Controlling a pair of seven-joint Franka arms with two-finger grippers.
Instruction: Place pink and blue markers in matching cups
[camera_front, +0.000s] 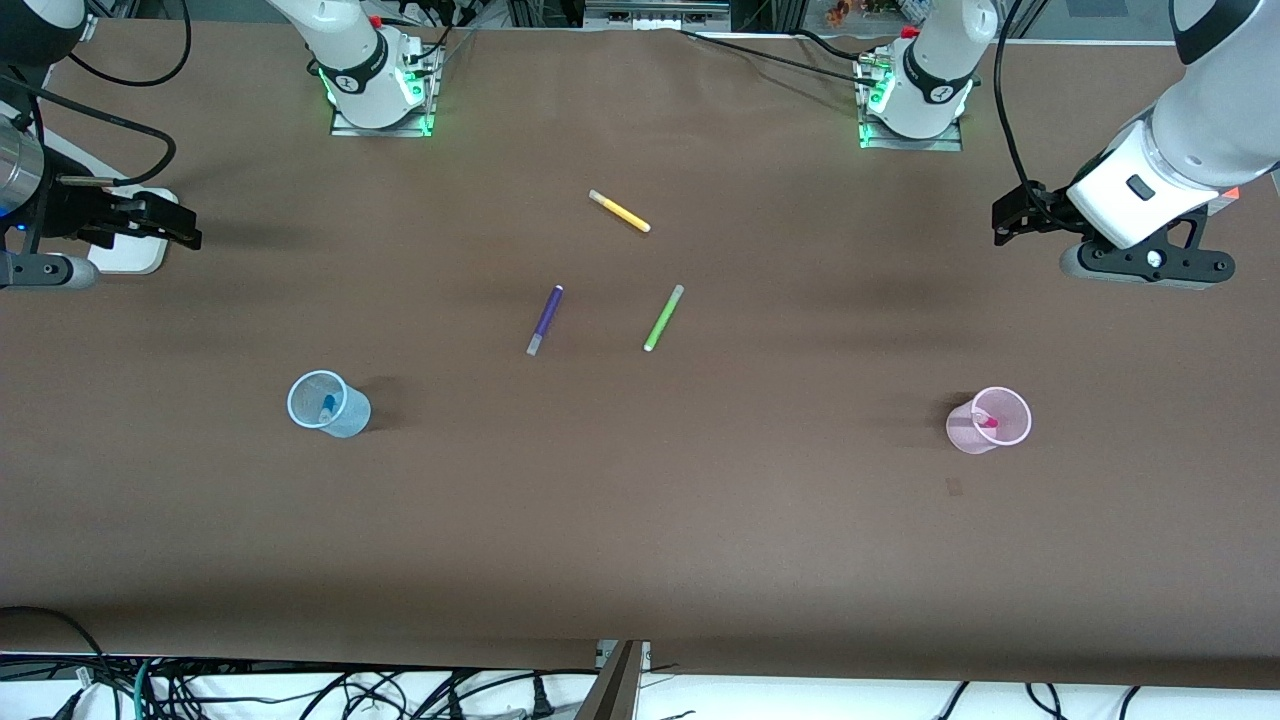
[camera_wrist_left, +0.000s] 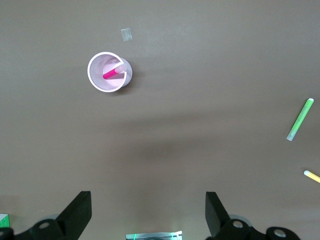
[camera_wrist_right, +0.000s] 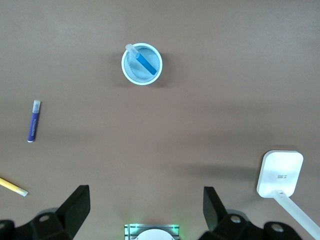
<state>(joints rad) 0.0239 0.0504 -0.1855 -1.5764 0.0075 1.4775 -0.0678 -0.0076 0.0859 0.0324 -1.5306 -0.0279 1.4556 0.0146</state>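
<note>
The light blue cup (camera_front: 350, 415) stands toward the right arm's end of the table with the blue marker (camera_front: 327, 405) leaning inside it. The light pink cup (camera_front: 962, 430) stands toward the left arm's end with the pink marker (camera_front: 989, 423) inside it. The right wrist view shows the blue cup (camera_wrist_right: 124, 67) and blue marker (camera_wrist_right: 146, 63). The left wrist view shows the pink cup (camera_wrist_left: 91, 75) and pink marker (camera_wrist_left: 112, 74). My left gripper (camera_front: 1010, 222) (camera_wrist_left: 148, 210) is open and empty, high above the table's end. My right gripper (camera_front: 168, 222) (camera_wrist_right: 146, 207) is open and empty at its own end.
A purple marker (camera_front: 545, 319), a lime-green marker (camera_front: 663, 317) and a yellow marker (camera_front: 620, 211) lie mid-table, farther from the front camera than the cups. A white flat object (camera_front: 128, 255) lies under the right gripper. A small tape patch (camera_front: 953, 487) lies near the pink cup.
</note>
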